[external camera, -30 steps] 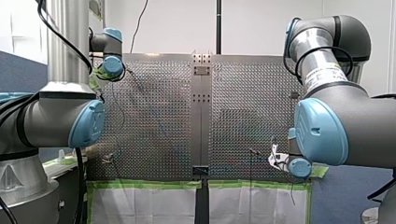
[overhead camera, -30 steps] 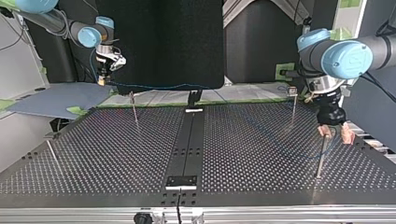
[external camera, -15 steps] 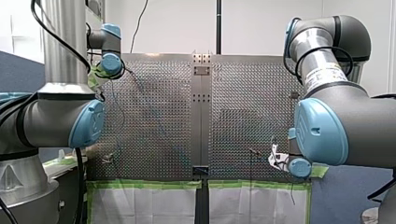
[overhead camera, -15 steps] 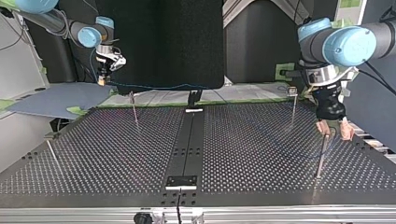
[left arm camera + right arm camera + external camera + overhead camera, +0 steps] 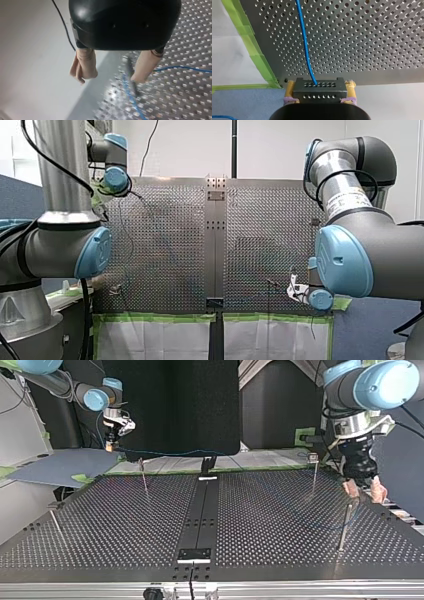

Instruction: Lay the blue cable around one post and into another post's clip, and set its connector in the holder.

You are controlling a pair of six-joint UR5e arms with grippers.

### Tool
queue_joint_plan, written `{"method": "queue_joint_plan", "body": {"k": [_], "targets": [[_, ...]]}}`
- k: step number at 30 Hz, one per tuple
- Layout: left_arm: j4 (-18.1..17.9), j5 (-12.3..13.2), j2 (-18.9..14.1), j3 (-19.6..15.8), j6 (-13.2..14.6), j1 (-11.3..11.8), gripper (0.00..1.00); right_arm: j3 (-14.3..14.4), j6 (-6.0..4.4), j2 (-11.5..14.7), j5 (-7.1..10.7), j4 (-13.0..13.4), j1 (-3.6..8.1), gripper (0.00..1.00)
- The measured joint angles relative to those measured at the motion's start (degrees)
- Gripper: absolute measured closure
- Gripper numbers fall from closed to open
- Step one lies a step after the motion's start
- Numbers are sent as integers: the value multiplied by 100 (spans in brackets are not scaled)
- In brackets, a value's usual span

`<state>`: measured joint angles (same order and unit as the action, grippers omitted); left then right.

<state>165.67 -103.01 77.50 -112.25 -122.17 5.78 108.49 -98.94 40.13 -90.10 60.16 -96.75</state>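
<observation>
Since a second ago, you will see that the black left gripper has lifted up and away from the thin metal post it hung over, while the right arm has kept its place. Look at the left one first: its two beige-padded fingers stand released and well apart, gripping nothing, and the thin blue cable runs on the perforated metal table below them, passing just beside one fingertip. Farther off across the table you find the right gripper clenched on the black perforated connector block, a yellow pad pressed against each of its sides. That cable leaves the block's face midway between those fingers and runs straight ahead of them over the holes; a strip of green tape lies beside them along the table's edge
</observation>
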Motion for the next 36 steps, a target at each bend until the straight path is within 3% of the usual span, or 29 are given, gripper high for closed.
{"method": "queue_joint_plan", "body": {"k": [10, 23, 36], "targets": [[520, -487, -134, 507, 519, -168, 0, -4, -17, 0, 56, 27, -13, 100], [1149, -264, 276, 1140, 1151, -377, 0, -23, -39, 0, 157, 31, -40, 100], [1848, -798, 459, 1837, 1849, -510, 0, -51, -30, 0, 158, -16, -40, 100]]}}
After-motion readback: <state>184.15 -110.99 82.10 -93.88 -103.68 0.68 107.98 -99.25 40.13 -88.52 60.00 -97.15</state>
